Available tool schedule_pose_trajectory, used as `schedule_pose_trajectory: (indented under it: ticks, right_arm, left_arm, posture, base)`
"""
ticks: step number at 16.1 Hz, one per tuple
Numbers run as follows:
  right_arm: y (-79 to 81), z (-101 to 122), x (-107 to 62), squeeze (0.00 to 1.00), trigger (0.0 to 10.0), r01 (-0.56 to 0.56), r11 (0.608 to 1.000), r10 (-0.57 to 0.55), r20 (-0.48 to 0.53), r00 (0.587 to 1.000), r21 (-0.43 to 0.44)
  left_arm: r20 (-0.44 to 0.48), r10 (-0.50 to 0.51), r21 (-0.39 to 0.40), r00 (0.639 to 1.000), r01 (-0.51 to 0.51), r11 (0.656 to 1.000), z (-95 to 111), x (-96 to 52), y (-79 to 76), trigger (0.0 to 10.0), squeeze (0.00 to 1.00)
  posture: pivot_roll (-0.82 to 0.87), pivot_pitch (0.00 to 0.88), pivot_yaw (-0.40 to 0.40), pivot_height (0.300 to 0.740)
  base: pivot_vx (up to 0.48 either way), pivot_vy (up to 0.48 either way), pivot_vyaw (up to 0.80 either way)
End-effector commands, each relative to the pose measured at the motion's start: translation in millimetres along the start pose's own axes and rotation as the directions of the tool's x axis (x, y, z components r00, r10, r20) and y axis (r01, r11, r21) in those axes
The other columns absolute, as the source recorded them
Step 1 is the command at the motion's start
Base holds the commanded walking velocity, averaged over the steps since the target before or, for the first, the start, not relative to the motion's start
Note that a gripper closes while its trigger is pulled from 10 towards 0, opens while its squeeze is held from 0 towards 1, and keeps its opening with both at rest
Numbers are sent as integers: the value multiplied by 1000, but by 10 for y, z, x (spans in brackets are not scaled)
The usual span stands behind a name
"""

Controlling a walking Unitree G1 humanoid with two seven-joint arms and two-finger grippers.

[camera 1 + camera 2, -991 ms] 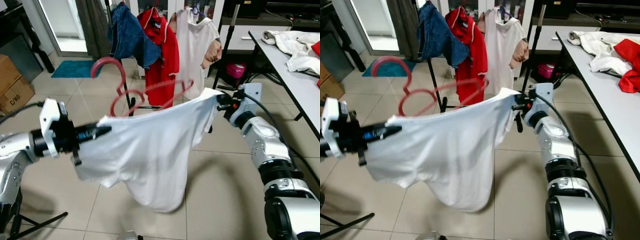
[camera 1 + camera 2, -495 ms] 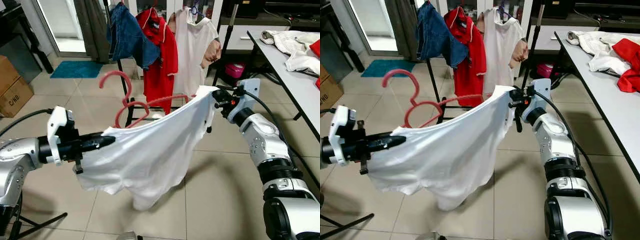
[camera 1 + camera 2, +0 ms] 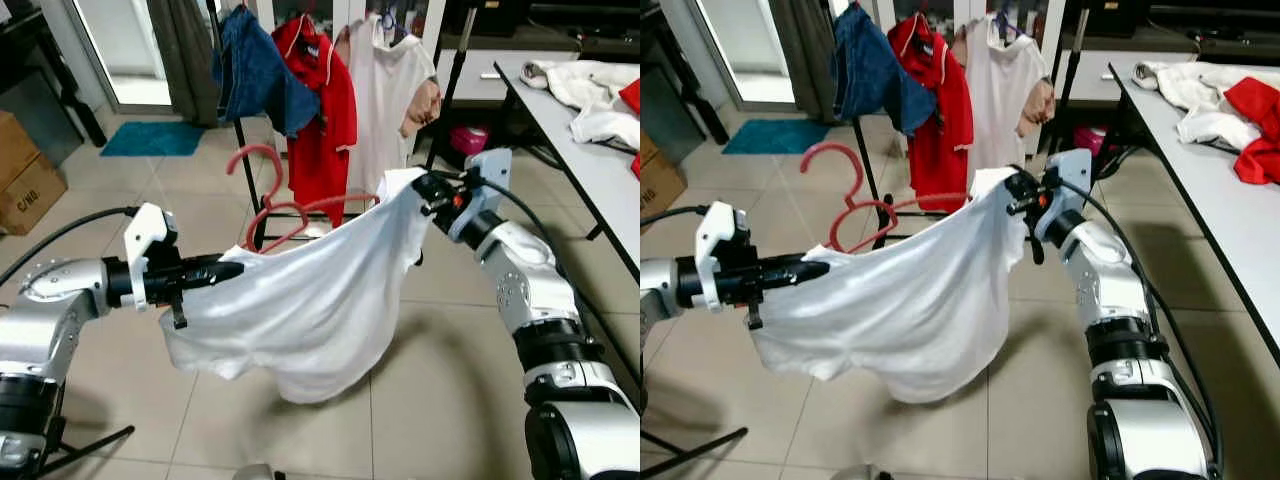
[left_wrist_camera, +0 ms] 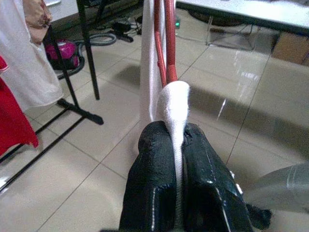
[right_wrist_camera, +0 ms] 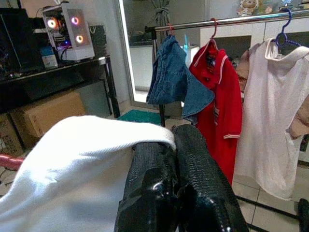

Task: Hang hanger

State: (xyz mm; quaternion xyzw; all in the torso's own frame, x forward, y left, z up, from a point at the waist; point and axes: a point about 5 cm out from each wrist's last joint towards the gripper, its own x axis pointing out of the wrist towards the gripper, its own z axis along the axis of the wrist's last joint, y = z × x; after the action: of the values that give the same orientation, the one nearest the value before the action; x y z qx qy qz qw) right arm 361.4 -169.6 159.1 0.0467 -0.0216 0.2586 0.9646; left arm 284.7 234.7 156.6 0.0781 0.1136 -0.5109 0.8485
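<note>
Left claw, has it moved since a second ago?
Yes. The left claw, shut on the white T-shirt, has moved toward the clothes rack and the right claw, slackening the shirt.

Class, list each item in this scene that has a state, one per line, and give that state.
left gripper: shut on white shirt
right gripper: shut on white shirt
white shirt: held up, sagging between both grippers
red hanger: partly inside shirt, hook free
clothes rail: three garments hanging
</note>
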Motion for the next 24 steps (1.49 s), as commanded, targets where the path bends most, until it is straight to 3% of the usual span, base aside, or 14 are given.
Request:
schedule_pose_trajectory:
  ticks: [1, 5, 10, 12, 17, 22, 23, 24]
  right_arm:
    - [28, 78, 6, 0, 0, -25, 1000, 25, 18, 1000, -16]
    - [118, 124, 26, 0, 0, -82, 996, 83, 25, 996, -27]
    - [236, 101, 54, 0, 0, -120, 992, 120, 8, 993, -33]
    - [245, 70, 37, 0, 0, -96, 994, 95, -25, 995, -46]
    - [106, 89, 17, 0, 0, -2, 999, 0, -39, 999, -54]
    - [220, 35, 26, 0, 0, -104, 990, 93, -111, 989, -100]
    - [261, 14, 32, 0, 3333, -128, 987, 115, -126, 985, -100]
    - [273, 5, 33, 0, 3333, -133, 985, 118, -135, 984, -106]
  left_arm:
    - [-18, 20, 42, 1000, -19, 999, 38, 16, 43, 0, 0]
    - [-32, 22, 63, 999, -20, 998, 10, 136, 88, 0, 0]
    - [-24, -48, 65, 999, 49, 997, 13, 413, 78, 0, 0]
    - [-86, -90, 101, 992, 98, 990, -39, 519, 56, 0, 0]
    - [-170, -122, 134, 978, 146, 980, -155, 552, 18, 0, 0]
    - [-161, -111, 144, 981, 135, 980, -159, 552, 39, 0, 0]
    - [-152, -123, 139, 981, 144, 980, -152, 560, 31, 0, 0]
    - [-149, -130, 138, 980, 151, 979, -147, 564, 25, 0, 0]
  posture:
    - [23, 0, 68, 740]
    - [27, 0, 62, 740]
    - [26, 0, 62, 740]
    - [15, 0, 73, 740]
    - [14, 0, 77, 740]
    - [18, 0, 71, 740]
    - [18, 0, 71, 740]
    - [18, 0, 71, 740]
  base:
    - [0, 0, 0]
    - [0, 0, 0]
    - [0, 0, 0]
    - [0, 0, 0]
    - [0, 0, 0]
    - [0, 0, 0]
    - [0, 0, 0]
    - [0, 0, 0]
